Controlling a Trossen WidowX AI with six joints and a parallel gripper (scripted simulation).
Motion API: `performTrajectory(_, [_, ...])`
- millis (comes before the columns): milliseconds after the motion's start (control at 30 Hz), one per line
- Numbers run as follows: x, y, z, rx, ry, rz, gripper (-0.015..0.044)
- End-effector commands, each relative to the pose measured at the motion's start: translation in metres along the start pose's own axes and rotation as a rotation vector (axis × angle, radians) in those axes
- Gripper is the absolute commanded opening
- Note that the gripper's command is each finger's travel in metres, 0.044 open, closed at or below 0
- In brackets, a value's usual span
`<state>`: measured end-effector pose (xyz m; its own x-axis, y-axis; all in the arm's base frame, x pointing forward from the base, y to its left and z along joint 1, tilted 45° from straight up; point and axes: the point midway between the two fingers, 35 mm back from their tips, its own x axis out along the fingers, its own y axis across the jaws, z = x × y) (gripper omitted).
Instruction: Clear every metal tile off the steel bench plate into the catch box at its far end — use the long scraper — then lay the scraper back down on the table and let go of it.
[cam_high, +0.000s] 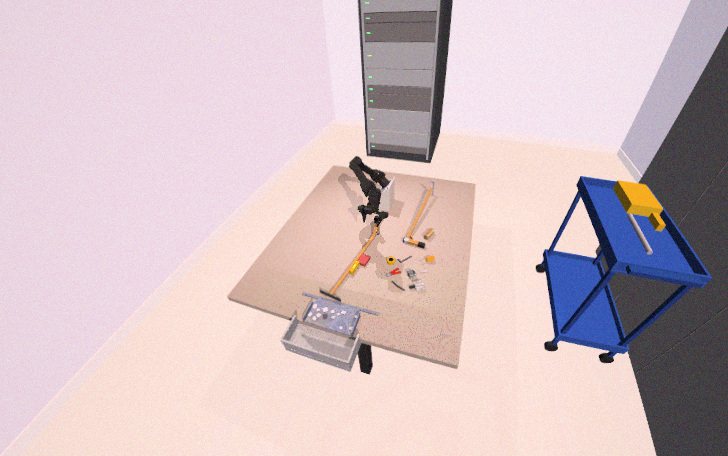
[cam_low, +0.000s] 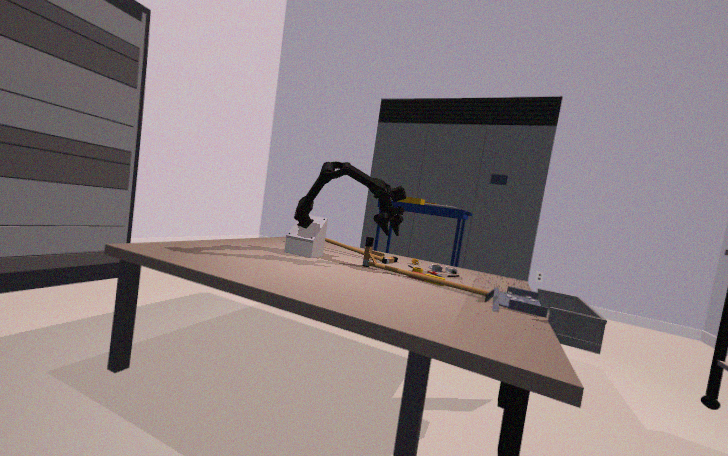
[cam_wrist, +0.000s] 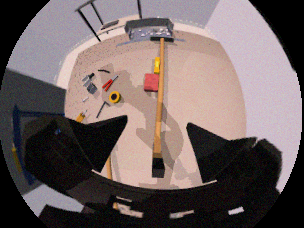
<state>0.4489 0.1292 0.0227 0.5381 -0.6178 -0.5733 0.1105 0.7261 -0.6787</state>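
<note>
The long scraper (cam_high: 339, 283) (cam_low: 456, 284) (cam_wrist: 160, 105) lies on the table, its wooden handle pointing toward the arm. Its dark blade (cam_high: 329, 294) (cam_wrist: 162, 39) is at the near edge of the steel bench plate (cam_high: 346, 320) (cam_low: 529, 307). A short post with a black top (cam_low: 369, 249) (cam_wrist: 158, 167) stands at the handle's arm-side end. Several small pale metal tiles (cam_high: 325, 309) lie scattered on the plate. The catch box (cam_high: 316, 352) (cam_low: 579, 326) (cam_wrist: 150, 23) is beyond the plate's far end. My gripper (cam_high: 371, 219) (cam_low: 391, 232) (cam_wrist: 157, 122) is open and empty, above the post end of the handle.
A red block (cam_high: 364, 259) (cam_wrist: 151, 82) and a yellow block (cam_high: 354, 267) (cam_wrist: 157, 65) sit beside the handle. Another long-handled tool (cam_high: 420, 214) lies to one side, near a tape measure (cam_high: 391, 260) (cam_wrist: 115, 97), red pliers (cam_high: 394, 272) (cam_wrist: 108, 84) and small parts.
</note>
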Motion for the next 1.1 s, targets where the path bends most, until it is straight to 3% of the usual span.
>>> performTrajectory(0, [-0.008, 0.0, -0.005, 0.004, -0.019, 0.0, 0.044])
performTrajectory(1067, [-0.049, -0.003, -0.067, -0.018, -0.126, 0.013, 0.044])
